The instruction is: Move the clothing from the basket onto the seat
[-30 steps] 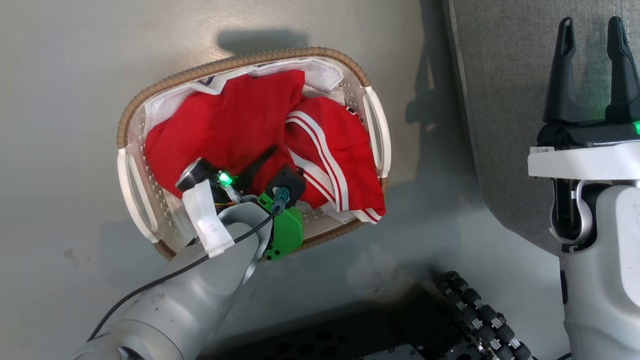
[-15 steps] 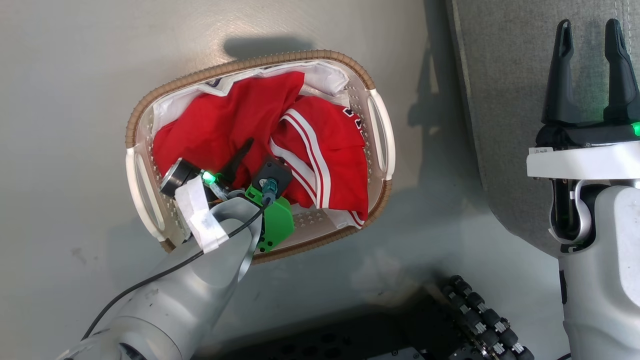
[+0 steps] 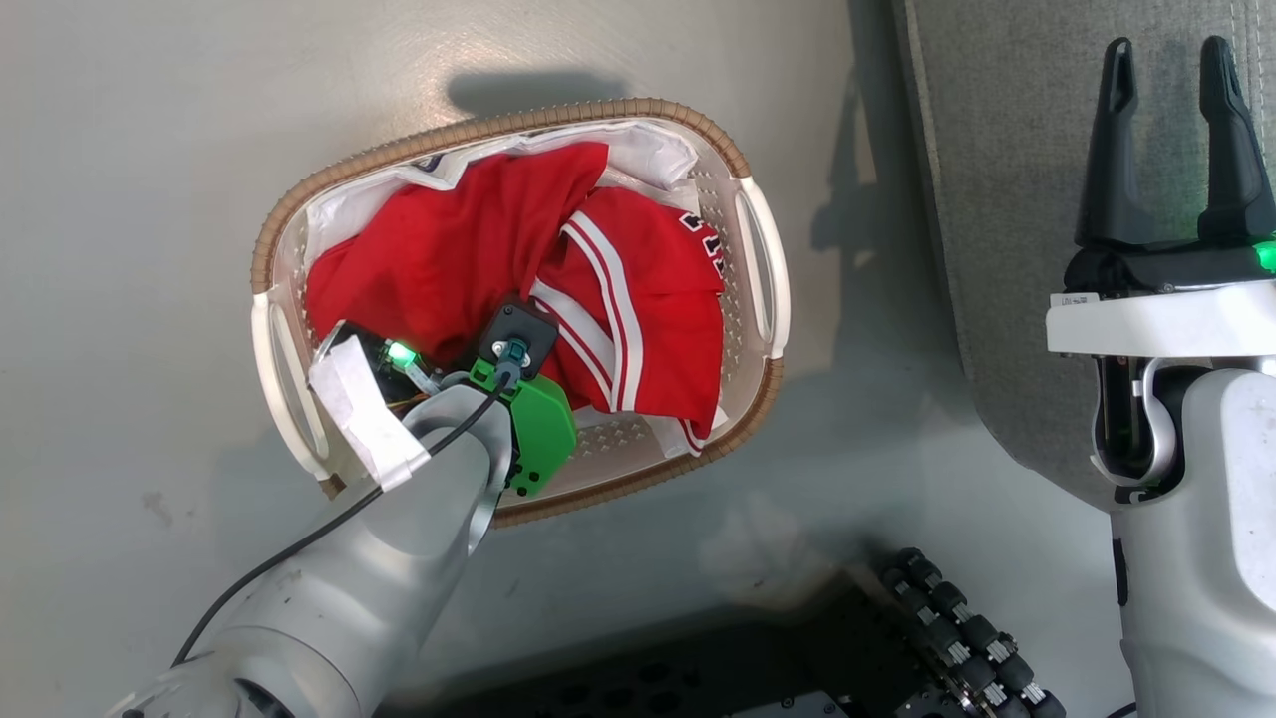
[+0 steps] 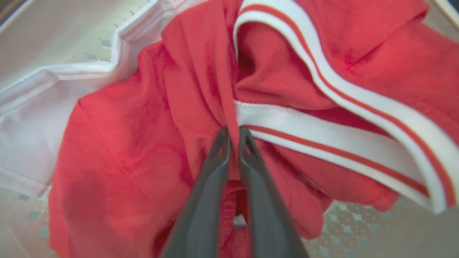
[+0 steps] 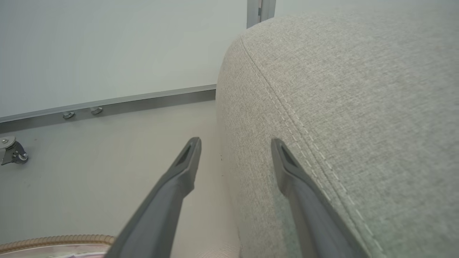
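Red cloth, crumpled and folded over itself, is the jersey [image 3: 449, 249], and it lies inside the basket [image 3: 498, 122], which stands on the floor [image 3: 130, 199] in the upper middle of the head view. The grey seat [image 3: 997, 199] is apart from it at the upper right, cut off by the top and right edges. In the centre of the left wrist view, my left end effector [image 4: 233, 133] has its two fingers pressed almost together, pinching a raised ridge of red cloth just left of the white stripe trim [image 4: 322, 138]. In the head view those fingers are hidden beneath my own wrist, under its green cover [image 3: 541, 434] and a strip of white tape [image 3: 359, 409]. How much of the jersey lies under the folds I cannot tell. A white cloth [image 3: 658, 150] shows at the basket's top edge. Dark, white-outlined lettering [image 3: 706, 239] peeks out at the jersey's right side, but too little of it shows to read. My right end effector [image 3: 1166, 60] stands at the far right with its fingers spread and nothing between them, in front of the seat's fabric. A small white label [image 3: 1075, 298] on its wrist carries print too fine to make out. In the right wrist view, a caster [image 5: 12, 152] is cut off at the left edge, below a metal rail [image 5: 107, 105].
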Robot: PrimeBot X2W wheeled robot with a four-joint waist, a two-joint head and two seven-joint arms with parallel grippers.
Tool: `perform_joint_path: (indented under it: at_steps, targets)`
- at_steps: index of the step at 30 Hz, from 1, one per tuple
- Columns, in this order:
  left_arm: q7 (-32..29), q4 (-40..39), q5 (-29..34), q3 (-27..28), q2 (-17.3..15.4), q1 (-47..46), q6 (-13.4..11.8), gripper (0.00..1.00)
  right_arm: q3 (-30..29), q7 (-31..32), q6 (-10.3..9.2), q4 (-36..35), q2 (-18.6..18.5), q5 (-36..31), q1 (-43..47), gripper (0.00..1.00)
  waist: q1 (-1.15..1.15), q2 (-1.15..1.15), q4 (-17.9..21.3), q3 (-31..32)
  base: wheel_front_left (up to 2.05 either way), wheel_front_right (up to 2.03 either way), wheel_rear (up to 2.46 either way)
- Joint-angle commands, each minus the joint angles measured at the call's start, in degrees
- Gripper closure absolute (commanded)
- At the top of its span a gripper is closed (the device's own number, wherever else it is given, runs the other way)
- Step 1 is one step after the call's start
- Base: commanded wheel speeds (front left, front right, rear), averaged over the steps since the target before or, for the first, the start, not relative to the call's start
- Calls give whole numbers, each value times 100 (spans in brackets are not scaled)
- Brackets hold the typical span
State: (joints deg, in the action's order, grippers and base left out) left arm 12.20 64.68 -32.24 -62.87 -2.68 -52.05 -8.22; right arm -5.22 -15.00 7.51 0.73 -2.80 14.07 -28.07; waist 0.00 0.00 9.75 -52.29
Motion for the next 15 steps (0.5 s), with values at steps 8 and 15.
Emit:
perform_joint_path:
  at_steps: [8, 15]
  targets:
    - [85, 90, -247, -64, -37, -105, 13, 100, -36, -28, -4, 62, -17, 6, -73, 0, 0, 0, -21, 36, 0, 0, 0]
    - [265, 34, -419, -44, -37, 20, 182, 100, -26, -28, -4, 186, -18, -50, 10, 0, 0, 0, -90, 289, 0, 0, 0]
